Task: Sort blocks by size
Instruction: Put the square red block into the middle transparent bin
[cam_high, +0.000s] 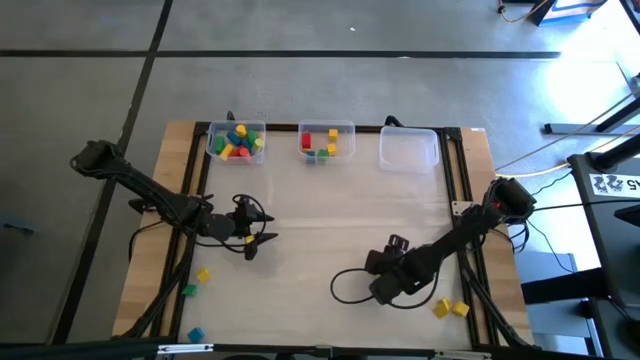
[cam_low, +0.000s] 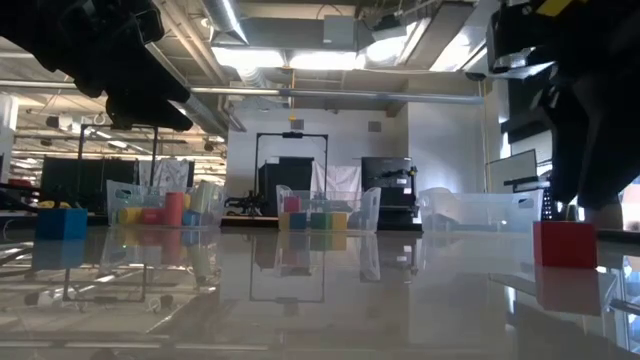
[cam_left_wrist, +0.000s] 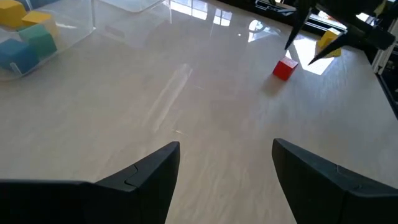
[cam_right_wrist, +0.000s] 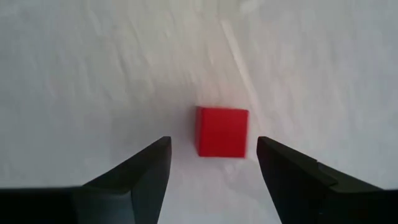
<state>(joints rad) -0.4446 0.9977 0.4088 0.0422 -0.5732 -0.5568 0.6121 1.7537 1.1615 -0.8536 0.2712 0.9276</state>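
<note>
Three bins (cam_high: 408, 150) along far edge; loose blocks (cam_high: 451, 308) near edge.

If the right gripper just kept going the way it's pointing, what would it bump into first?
Most likely the red cube. In its wrist view the right gripper points down at the table, fingers open, with the cube lying between and just ahead of them. How far above it hovers is hard to judge.
</note>
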